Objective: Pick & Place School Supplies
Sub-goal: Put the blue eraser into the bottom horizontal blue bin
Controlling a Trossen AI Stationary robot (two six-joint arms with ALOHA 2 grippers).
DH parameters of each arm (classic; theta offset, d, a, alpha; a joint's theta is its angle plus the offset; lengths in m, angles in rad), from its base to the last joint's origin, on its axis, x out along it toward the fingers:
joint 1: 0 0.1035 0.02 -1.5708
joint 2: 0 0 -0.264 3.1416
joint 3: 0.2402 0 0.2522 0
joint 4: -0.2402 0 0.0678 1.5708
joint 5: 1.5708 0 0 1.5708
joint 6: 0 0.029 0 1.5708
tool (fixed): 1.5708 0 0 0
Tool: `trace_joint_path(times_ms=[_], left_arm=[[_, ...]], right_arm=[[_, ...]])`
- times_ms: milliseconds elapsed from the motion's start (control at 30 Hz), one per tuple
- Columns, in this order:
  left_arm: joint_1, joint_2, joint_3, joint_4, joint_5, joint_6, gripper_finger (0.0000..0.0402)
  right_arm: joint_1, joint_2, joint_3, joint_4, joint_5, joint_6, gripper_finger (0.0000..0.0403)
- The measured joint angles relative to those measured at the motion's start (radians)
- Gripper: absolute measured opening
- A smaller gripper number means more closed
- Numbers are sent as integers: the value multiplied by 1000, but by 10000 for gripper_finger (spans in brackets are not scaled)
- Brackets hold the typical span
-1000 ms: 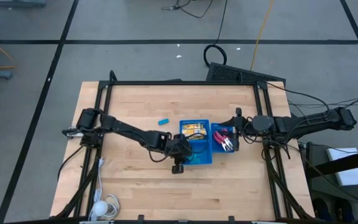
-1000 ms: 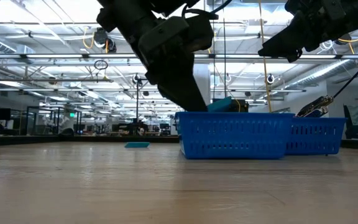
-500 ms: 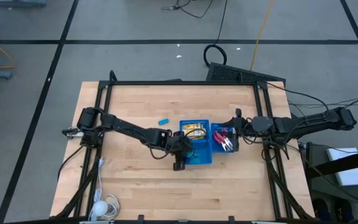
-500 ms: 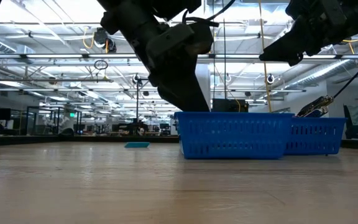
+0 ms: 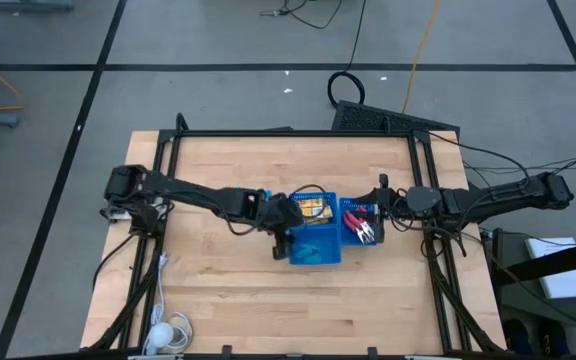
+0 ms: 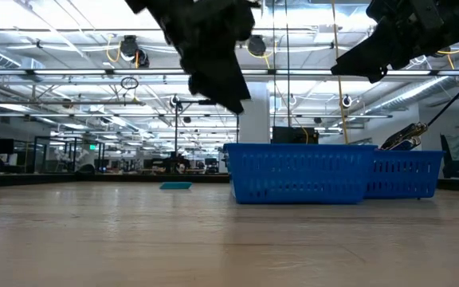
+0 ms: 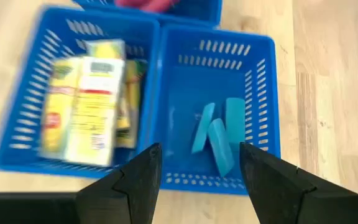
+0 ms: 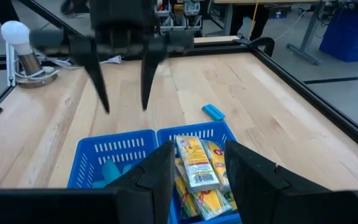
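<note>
The blue tray [image 5: 336, 258] stands mid-table. Yellow-orange packets [image 7: 86, 102] lie in its far compartment, three light-blue pieces [image 7: 216, 134] in its near one, and red-handled scissors [image 5: 360, 222] in its right-hand part. One more light-blue piece [image 8: 214, 112] lies on the bare wood left of the tray. My left gripper [image 7: 199, 180] hangs open above the tray's left side, well clear of the rim in the low view [image 6: 228, 96]. My right gripper [image 8: 197, 168] waits open over the tray's right end [image 5: 380, 215].
A white bulb-shaped object with a cord [image 5: 168, 335] sits at the table's near-left corner. A black frame [image 5: 288, 133] runs along the table's edges. Bare wood [image 5: 218, 280] lies left of and in front of the tray.
A light-blue piece that showed at the left gripper's fingertips above the tray's rim has dropped out of sight into the tray. The left gripper has then risen from the tray's near compartment and drawn back toward the table's far-left, clear above the rim.
</note>
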Motion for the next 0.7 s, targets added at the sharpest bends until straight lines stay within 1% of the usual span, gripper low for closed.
trace_joint_path(times_ms=[67, 133, 300, 367, 467, 567, 700], left_arm=[[0, -43, 0, -31, -29, 20, 218], [-1, -83, 0, -63, -80, 42, 218], [2, -133, 0, -219, -271, 48, 218], [14, -134, 0, -271, -325, 47, 218], [45, -127, 0, -339, -338, 39, 218], [83, -115, -2, -361, -334, 30, 218], [133, -119, -37, -354, -331, 42, 218]], right_arm=[[0, 0, 0, 1, 0, 0, 132], [0, 0, 0, 0, -1, 0, 132], [0, 0, 0, 0, -1, 0, 132], [0, 0, 0, 0, -1, 0, 132], [0, 0, 0, 0, -2, 0, 132], [0, 0, 0, 0, -2, 0, 132], [0, 0, 0, 0, -2, 0, 132]])
